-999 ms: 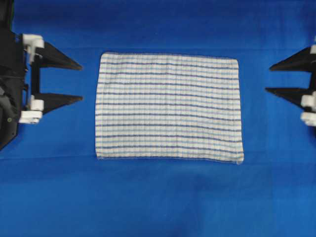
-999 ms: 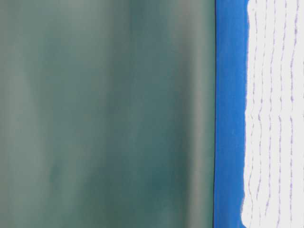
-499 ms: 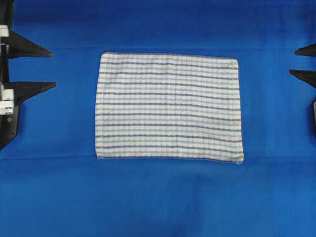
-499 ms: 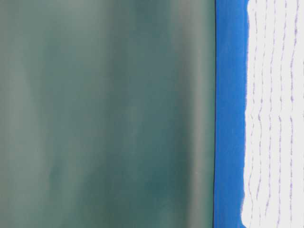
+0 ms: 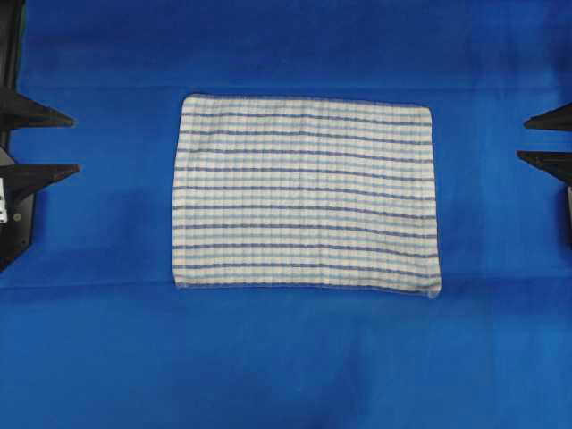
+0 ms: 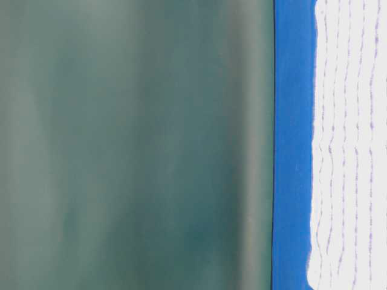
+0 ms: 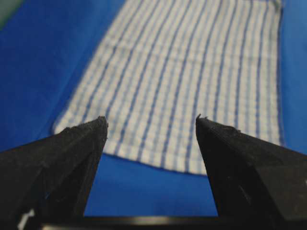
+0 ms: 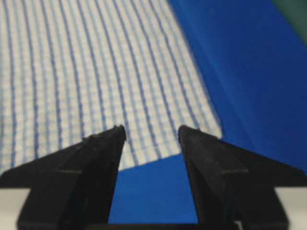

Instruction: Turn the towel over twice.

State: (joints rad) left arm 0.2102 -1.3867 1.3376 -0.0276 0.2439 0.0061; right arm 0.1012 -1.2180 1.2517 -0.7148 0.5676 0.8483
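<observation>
Blue tabletop (image 5: pixel 286 357) carries the towel (image 5: pixel 306 194), flat at centre. Left fingers (image 5: pixel 40 143) and right fingers (image 5: pixel 547 138) spread wide, empty, well apart from towel at opposite sides.

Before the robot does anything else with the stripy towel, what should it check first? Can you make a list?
1. Towel lies flat and spread out: ok.
2. Towel is all on the blue cloth, nothing on top of it: ok.
3. Left gripper jaws apart and empty: ok.
4. Right gripper jaws apart and empty: ok.
5. Both grippers off the towel, one at each side: ok.
6. Towel flipped twice: cannot tell.
</observation>
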